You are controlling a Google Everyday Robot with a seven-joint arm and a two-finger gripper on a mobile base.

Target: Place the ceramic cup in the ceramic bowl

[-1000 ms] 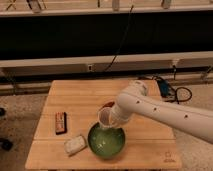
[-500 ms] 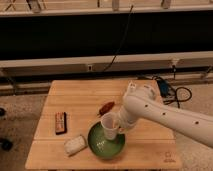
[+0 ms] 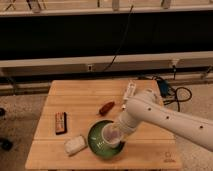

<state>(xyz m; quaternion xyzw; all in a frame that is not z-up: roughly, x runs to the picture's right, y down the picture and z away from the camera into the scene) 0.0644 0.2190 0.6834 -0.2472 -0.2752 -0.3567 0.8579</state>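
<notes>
The green ceramic bowl (image 3: 99,144) sits near the front middle of the wooden table (image 3: 75,97). The off-white ceramic cup (image 3: 112,136) is low over the right part of the bowl, inside its rim, tilted so that its opening shows. My gripper (image 3: 119,132) is at the end of the white arm that comes in from the right. It is open at the cup, directly above the bowl. Whether the cup touches the bowl's bottom cannot be told.
A reddish-brown object (image 3: 106,107) lies just behind the bowl. A pale sponge-like block (image 3: 75,145) lies left of the bowl. A dark bar (image 3: 60,122) lies further left. A white item (image 3: 130,91) and cables (image 3: 169,91) are at the table's back right.
My gripper has carried the cup forward, from over the bowl's back rim to over the bowl's inside. The other objects have not moved.
</notes>
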